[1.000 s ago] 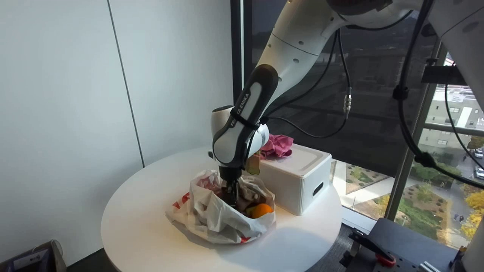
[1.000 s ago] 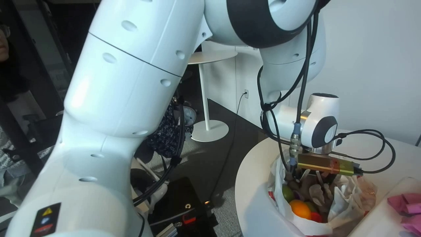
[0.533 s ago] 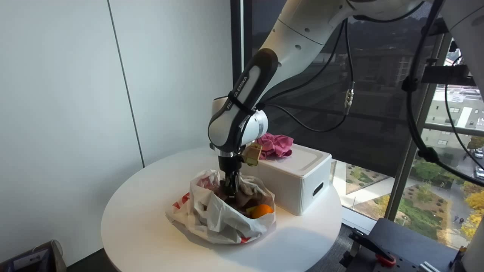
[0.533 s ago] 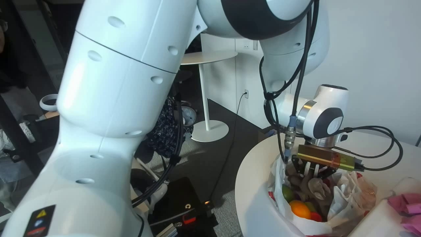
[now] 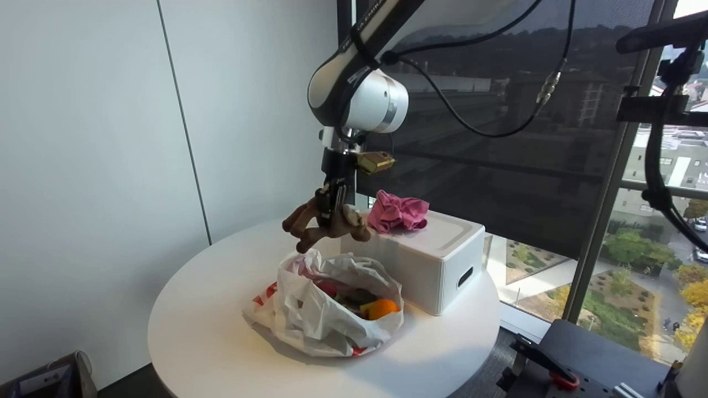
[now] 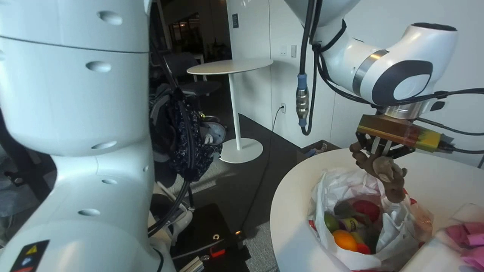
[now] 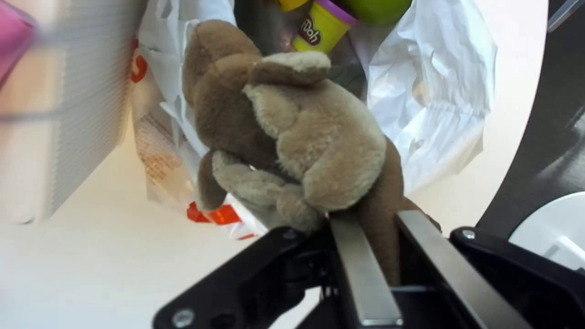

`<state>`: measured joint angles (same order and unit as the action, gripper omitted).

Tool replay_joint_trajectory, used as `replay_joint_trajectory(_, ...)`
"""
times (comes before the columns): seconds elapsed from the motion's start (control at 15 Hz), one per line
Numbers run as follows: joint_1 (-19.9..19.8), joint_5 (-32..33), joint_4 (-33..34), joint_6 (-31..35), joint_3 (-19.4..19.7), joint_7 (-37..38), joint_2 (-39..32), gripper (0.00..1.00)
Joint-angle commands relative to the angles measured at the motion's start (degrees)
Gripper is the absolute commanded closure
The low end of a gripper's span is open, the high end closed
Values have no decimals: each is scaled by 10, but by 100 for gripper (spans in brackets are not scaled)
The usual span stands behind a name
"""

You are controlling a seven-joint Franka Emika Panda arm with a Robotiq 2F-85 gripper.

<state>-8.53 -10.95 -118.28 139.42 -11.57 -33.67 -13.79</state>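
A brown plush toy with tan fuzzy patches (image 7: 237,114) hangs in the air, with my gripper (image 7: 375,217) shut on it. In the wrist view, part of its brown body runs between the two metal fingers (image 7: 361,265). Both exterior views show the plush toy (image 5: 338,226) above a white plastic bag (image 5: 321,326), apart from the table. The bag's mouth is open. Inside lie an orange fruit (image 6: 345,240), a green round thing (image 6: 331,223), a red round thing (image 6: 366,209) and a yellow Play-Doh tub (image 7: 322,29). Deeper contents are hidden.
The bag rests on a round white table (image 5: 210,309). Beside it stands a white lidded box (image 5: 426,271) with a crumpled pink cloth (image 5: 398,213) on top. A cable (image 6: 461,130) runs from the wrist camera. A wall rises behind the table.
My gripper has risen out of the bag, bringing the plush toy up with it. Its jaws have narrowed. The bag, box and pink cloth have stayed in place.
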Motion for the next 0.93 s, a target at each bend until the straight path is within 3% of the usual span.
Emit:
replay_joint_trajectory(0.0,-1,-29,-43,47,41,-10,98,84)
replay_joint_trajectory(0.33,-2,10,-37,138,124,26,123,84)
replay_joint_trajectory(0.87,-26,106,-6,245,201,131,5,84)
